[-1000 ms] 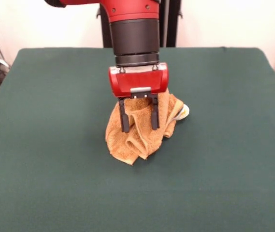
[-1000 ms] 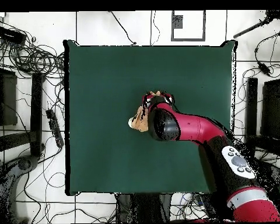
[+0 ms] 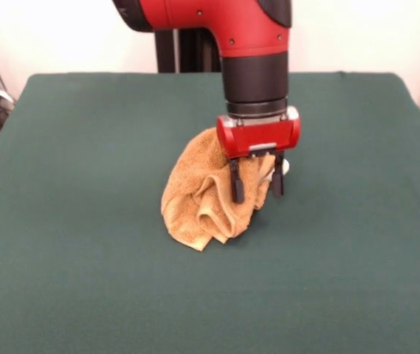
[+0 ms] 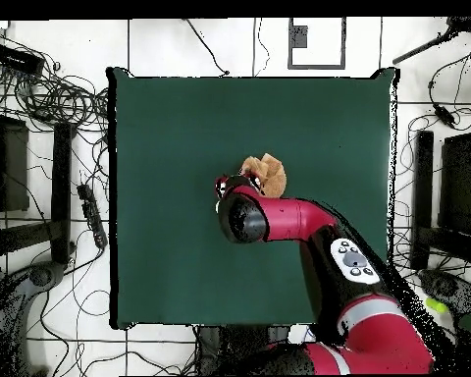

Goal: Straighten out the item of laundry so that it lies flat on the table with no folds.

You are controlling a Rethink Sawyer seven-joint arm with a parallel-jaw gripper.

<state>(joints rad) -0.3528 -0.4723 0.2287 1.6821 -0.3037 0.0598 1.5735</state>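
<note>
The golden-orange towel [image 3: 206,192] lies crumpled in a bunched heap near the middle of the dark green table [image 3: 62,221]. A bit of white shows at its right side, behind the gripper. My gripper [image 3: 255,183] hangs over the heap's right part, its two black fingers [image 3: 236,188] spread apart and pointing down, with cloth behind them. They hold nothing. In the overhead view the towel [image 4: 267,173] peeks out beyond the red arm, and the gripper [image 4: 225,187] is at the heap's left side.
Cables and equipment [image 4: 53,98] lie on the floor around the table. The arm [image 4: 308,221] reaches in from the table's bottom right edge in the overhead view.
The gripper has moved from over the heap's middle to its right side in the front view and a little farther back. The towel looks unmoved.
</note>
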